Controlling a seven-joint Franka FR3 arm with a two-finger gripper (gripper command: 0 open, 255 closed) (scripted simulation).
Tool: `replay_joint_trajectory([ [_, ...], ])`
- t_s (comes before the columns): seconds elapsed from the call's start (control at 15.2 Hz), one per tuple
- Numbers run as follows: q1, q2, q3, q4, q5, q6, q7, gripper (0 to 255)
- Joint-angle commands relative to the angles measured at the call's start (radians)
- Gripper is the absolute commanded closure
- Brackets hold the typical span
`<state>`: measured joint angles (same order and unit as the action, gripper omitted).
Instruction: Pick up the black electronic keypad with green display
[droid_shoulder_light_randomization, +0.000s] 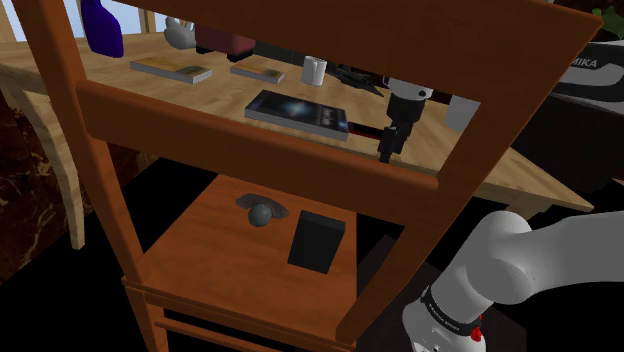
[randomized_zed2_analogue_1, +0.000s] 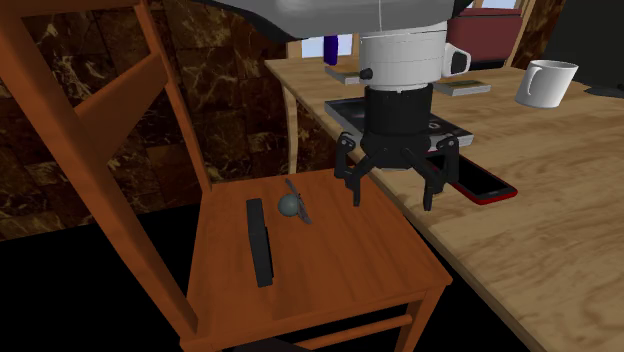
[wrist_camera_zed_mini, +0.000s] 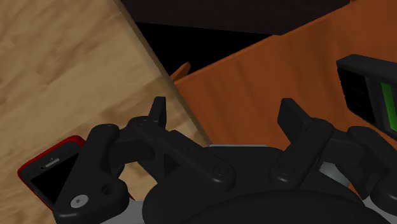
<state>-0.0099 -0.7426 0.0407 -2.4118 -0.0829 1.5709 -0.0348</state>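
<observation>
Nearest the shoulder camera, the white arm (droid_shoulder_light_randomization: 500, 262) rose at 4 o'clock behind the slats of a wooden chair (droid_shoulder_light_randomization: 200, 232). On its seat sat the black keypad (droid_shoulder_light_randomization: 317, 241), well apart from the jaws and seemingly standing on one edge. A small grey ball-like thing (droid_shoulder_light_randomization: 262, 213) lay just beside it at 10 o'clock.

In the second exterior view the keypad (randomized_zed2_analogue_1: 260, 241) showed as a thin dark slab at 8 o'clock from the jaws, with the grey thing (randomized_zed2_analogue_1: 290, 205) between them.

The jaws hung wide apart and held nothing, the two fingers (randomized_zed2_analogue_1: 355, 188) pointing down over the seat's edge (randomized_zed2_analogue_1: 390, 215) where it met the tabletop (randomized_zed2_analogue_1: 560, 230).

From the wrist view the keypad (wrist_camera_zed_mini: 369, 89) showed its green display, outside the gap between the fingers (wrist_camera_zed_mini: 158, 109), on the orange-brown seat (wrist_camera_zed_mini: 254, 89).

A red-edged phone (randomized_zed2_analogue_1: 482, 183) lay flat on the tabletop just past the jaws, at 3 o'clock from them.

Farther back were a dark flat book (droid_shoulder_light_randomization: 297, 112), a white mug (droid_shoulder_light_randomization: 314, 70) at 12 o'clock from it, two thin books (droid_shoulder_light_randomization: 172, 68) and a purple vase (droid_shoulder_light_randomization: 102, 28) at 10 o'clock.
</observation>
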Motion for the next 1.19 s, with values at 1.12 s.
replay_joint_trajectory([
  [1.12,0.362,0.036,0.177,-0.181,0.234,0.310,0.390,0],
])
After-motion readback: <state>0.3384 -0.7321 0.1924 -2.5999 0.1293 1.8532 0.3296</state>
